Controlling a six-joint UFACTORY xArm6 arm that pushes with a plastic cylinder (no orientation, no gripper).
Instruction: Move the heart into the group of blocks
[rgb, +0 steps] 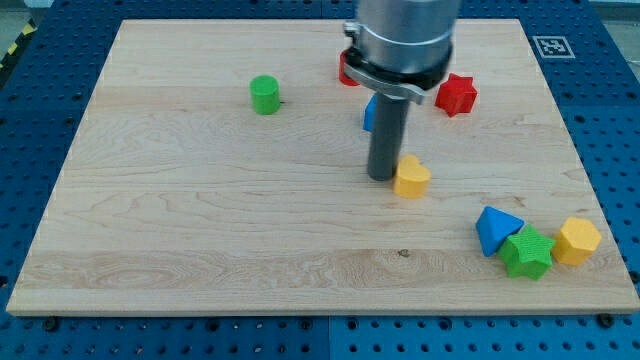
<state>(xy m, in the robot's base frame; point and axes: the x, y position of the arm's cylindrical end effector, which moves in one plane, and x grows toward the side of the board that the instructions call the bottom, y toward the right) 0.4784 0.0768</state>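
The yellow heart (412, 178) lies right of the board's middle. My tip (382, 177) stands on the board at the heart's left side, touching it or nearly so. The group of blocks sits at the view's lower right: a blue triangle (496, 229), a green star (528, 253) and a yellow hexagon (578, 241), close together. The heart is well up and to the left of that group.
A green cylinder (265, 95) stands at the upper left. A red star (456, 94) lies at the upper right. A red block (346, 72) and a blue block (369, 113) are partly hidden behind the arm. The wooden board (200, 240) rests on a blue perforated table.
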